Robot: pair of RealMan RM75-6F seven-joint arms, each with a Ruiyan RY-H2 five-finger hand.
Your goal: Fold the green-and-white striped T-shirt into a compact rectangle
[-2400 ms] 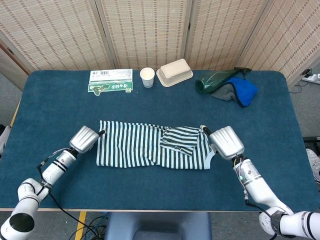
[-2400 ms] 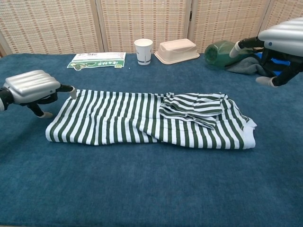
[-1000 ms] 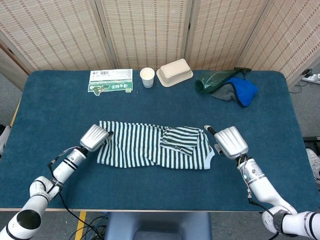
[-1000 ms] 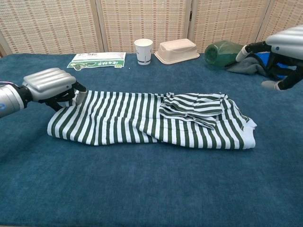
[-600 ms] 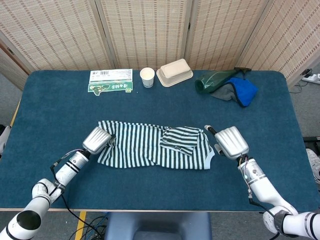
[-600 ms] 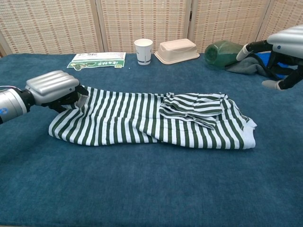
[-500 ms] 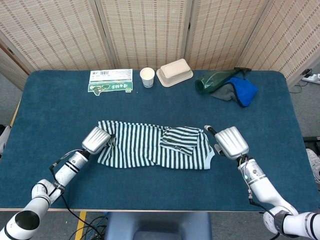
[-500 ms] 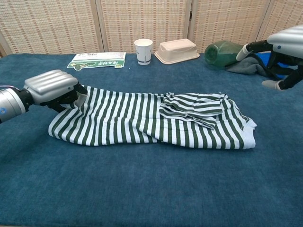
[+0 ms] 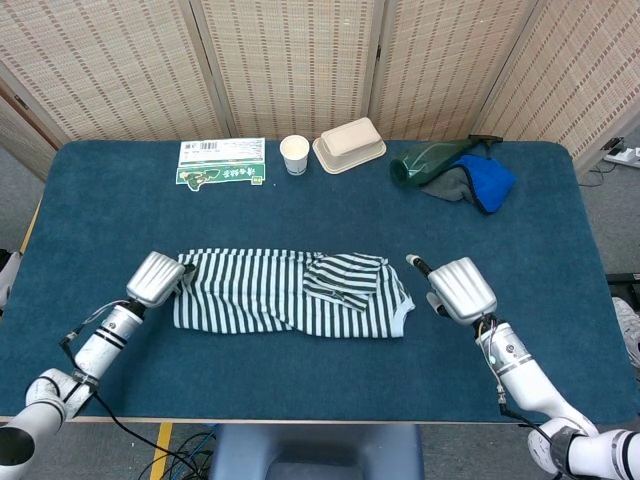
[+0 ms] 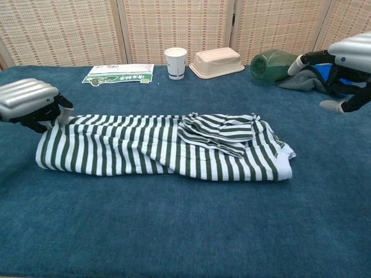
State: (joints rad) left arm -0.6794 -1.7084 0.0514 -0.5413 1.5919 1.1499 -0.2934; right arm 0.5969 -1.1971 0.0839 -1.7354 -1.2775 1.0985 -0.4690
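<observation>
The green-and-white striped T-shirt [image 9: 270, 295] [image 10: 133, 150] lies as a long band across the blue table, with a bunched sleeve [image 9: 343, 279] [image 10: 217, 132] folded on top right of centre. My left hand [image 9: 157, 278] [image 10: 26, 104] grips the shirt's left end, fingers curled into the cloth. My right hand [image 9: 460, 290] [image 10: 348, 55] hovers just right of the shirt's right end, apart from the fabric, fingers spread and holding nothing.
Along the far edge stand a green printed packet [image 9: 221, 161] [image 10: 119, 73], a paper cup [image 9: 294, 153] [image 10: 175, 62], a beige lidded container [image 9: 349, 144] [image 10: 215, 62], a green bottle [image 9: 430, 160] [image 10: 272, 65] and a blue-grey cloth [image 9: 480, 182] [image 10: 307, 81]. Folding screens close the back.
My left hand closed on the shirt's left end and drew it left; the whole shirt slid left with it, away from my right hand, which barely moved.
</observation>
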